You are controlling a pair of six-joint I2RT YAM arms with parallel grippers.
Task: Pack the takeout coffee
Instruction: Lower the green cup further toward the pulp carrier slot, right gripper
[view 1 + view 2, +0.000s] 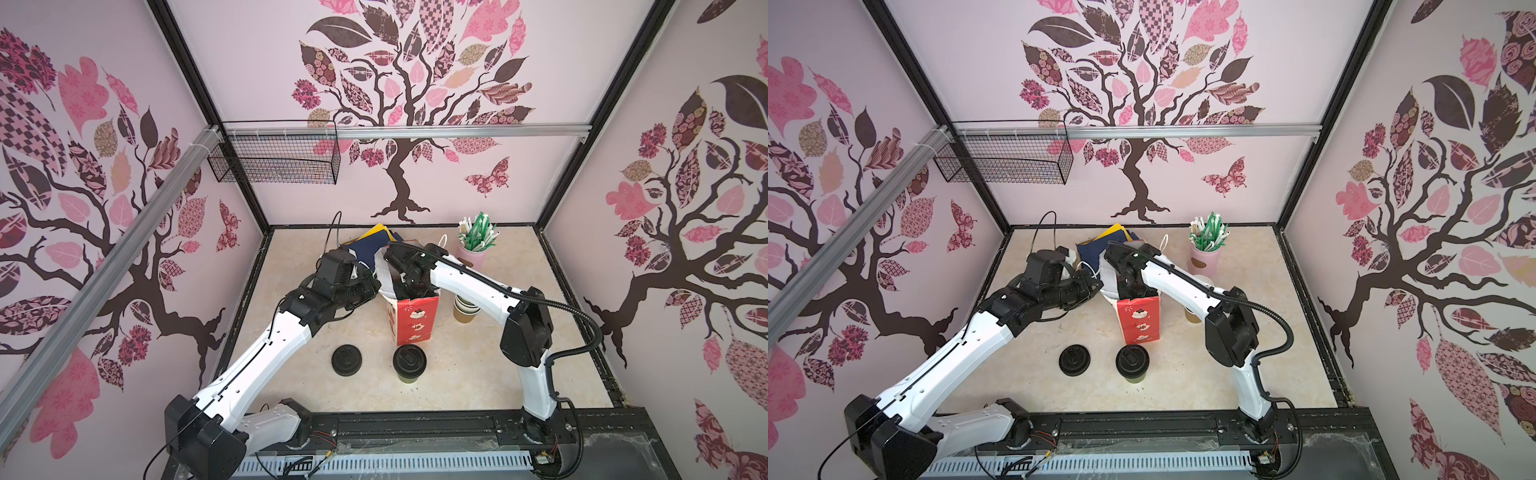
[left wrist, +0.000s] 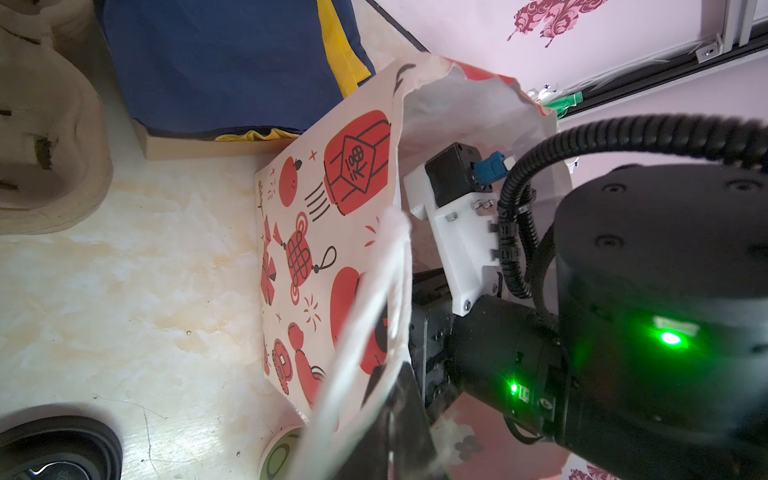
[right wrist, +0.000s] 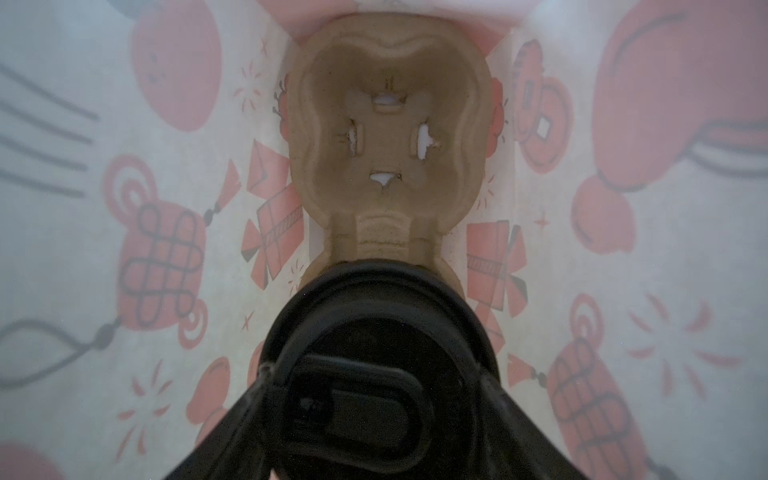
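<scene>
A red and white paper bag (image 1: 415, 320) (image 1: 1139, 320) stands open mid-table. My right gripper (image 3: 374, 370) reaches down inside it, shut on a takeout coffee cup by its black sip lid (image 3: 374, 316). The cup hangs over one pocket of a brown pulp carrier (image 3: 386, 137) lying on the bag's floor. My left gripper (image 2: 399, 390) (image 1: 372, 286) is shut on the bag's rim beside its white string handle (image 2: 374, 299). A second lidded takeout coffee (image 1: 409, 363) (image 1: 1132, 361) stands on the table in front of the bag.
A loose black lid (image 1: 347, 360) lies left of the second cup. Nested lidless cups (image 1: 464, 309) stand right of the bag under the right arm, with a pink straw holder (image 1: 473, 249) behind. Blue and yellow bags (image 1: 374, 241) and stacked pulp carriers (image 2: 50, 124) lie behind.
</scene>
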